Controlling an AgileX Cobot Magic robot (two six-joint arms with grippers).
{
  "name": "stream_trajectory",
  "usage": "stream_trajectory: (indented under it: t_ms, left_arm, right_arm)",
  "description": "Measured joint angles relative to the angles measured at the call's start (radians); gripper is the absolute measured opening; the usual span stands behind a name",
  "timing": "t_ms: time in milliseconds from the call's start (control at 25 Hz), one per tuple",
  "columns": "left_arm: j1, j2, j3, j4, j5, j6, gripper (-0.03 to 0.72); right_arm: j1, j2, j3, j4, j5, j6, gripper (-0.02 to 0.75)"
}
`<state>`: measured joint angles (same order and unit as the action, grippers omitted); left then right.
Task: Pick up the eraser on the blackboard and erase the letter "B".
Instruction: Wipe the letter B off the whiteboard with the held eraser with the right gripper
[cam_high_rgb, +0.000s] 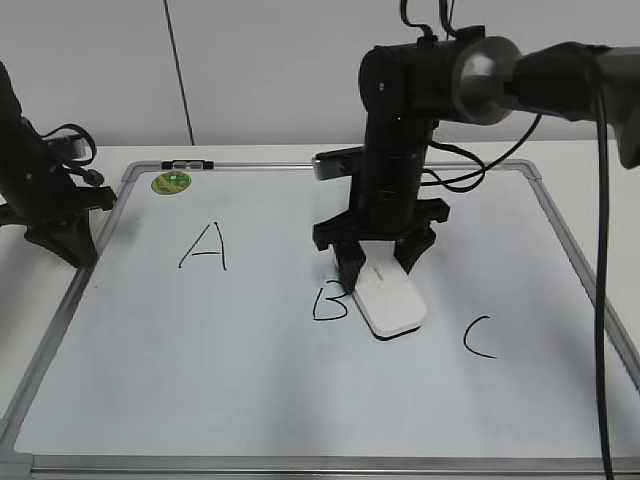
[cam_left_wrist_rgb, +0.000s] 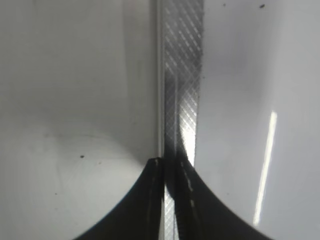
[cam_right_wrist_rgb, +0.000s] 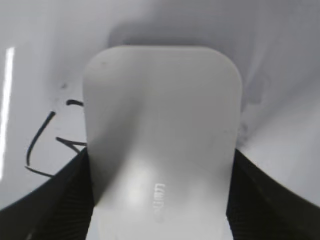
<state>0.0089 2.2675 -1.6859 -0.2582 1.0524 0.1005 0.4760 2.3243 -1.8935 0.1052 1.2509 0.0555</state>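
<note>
Your right gripper (cam_high_rgb: 378, 262) is clamped on the eraser (cam_high_rgb: 389, 300) — pickup done; the letter "B" (cam_high_rgb: 330, 302) remains unwiped. Your left gripper (cam_left_wrist_rgb: 170, 167) sits closed.

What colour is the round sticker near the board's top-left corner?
Green, with a lighter centre. The sticker on the blackboard shows only in the exterior view.

White eraser (cam_high_rgb: 391, 301), rounded-rect., dark underside, grey lettering, held in right gripper just over blackboard (cam_high_rgb: 250, 400) mid-bench, just right of black "B" (cam_high_rgb: 330, 303). Board white, silver frame, green sticker near far-left corner.
</note>
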Motion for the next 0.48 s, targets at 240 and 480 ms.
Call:
stream_trajectory:
  t_ms: [240,480]
  left_arm:
    - [0.004,0.0,0.0,0.005,0.002,0.0,0.056]
    - [0.004,0.0,0.0,0.007,0.002,0.0,0.056]
  right_arm:
    - [0.083,0.0,0.0,0.006,-0.004,-0.006,0.512]
    - [0.16,0.002,0.0,0.049,-0.005,-0.02,0.512]
